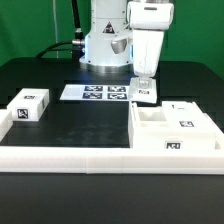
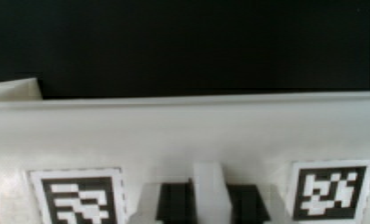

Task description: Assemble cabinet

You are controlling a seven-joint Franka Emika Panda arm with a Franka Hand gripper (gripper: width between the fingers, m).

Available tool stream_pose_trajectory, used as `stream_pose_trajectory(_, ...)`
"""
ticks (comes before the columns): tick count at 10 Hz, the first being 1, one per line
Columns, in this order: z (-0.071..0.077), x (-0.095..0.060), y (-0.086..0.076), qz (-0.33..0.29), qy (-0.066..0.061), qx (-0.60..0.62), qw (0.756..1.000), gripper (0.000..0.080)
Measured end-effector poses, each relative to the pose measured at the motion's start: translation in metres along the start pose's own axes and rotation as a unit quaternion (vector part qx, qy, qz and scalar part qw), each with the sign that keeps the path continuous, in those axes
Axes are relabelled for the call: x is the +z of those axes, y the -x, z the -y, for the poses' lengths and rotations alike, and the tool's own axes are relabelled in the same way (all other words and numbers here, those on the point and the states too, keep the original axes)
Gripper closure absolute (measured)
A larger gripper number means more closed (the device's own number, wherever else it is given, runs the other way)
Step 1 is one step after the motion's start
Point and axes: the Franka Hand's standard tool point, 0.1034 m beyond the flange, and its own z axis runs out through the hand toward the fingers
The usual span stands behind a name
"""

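Cabinet (image 1: 150, 142) — large white plastic box, open-topped with inner divisions, black-and-white square tags on its front wall and on top. It sits on the black tabletop (image 1: 70, 125) at the exterior view's right, towards the front, with its front wall against the long white border rail (image 1: 70, 157) that runs along the front edge. White tagged panel (image 1: 143, 93): a small flat piece just behind the box's rear corner, directly under the arm. In the wrist view the same panel (image 2: 182, 130) fills the width of the frame as a pale, blurred face bearing two tags, black tabletop behind it. Pincer (image 1: 143, 82): pointing down, low over that panel and at or very near its top. The fingers are hidden by the panel in one view and blurred in the other, but they are clamped on it. Smaller white block (image 1: 30, 107) — tagged on two faces, at the exterior view's left, well apart from the box. Marker board (image 1: 97, 92): flat on the tabletop in front of the robot's base, beside the panel.
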Motion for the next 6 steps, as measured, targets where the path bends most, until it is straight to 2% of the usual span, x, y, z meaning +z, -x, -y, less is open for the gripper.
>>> stream_pose_trajectory(2,0.0018,0.0076,-0.0055,-0.001,-0.006,0.004,1.0,0.0729)
stream_pose_trajectory(3,-0.0023,0.0102,-0.0081,-0.003,-0.006,0.005,1.0,0.0729)
stream_pose_trajectory(5,-0.003,0.0107,-0.0085,-0.002,-0.008,0.005,1.0,0.0729)
stream_pose_trajectory(6,-0.0031,0.0102,-0.0083,0.001,-0.014,0.005,1.0,0.0729)
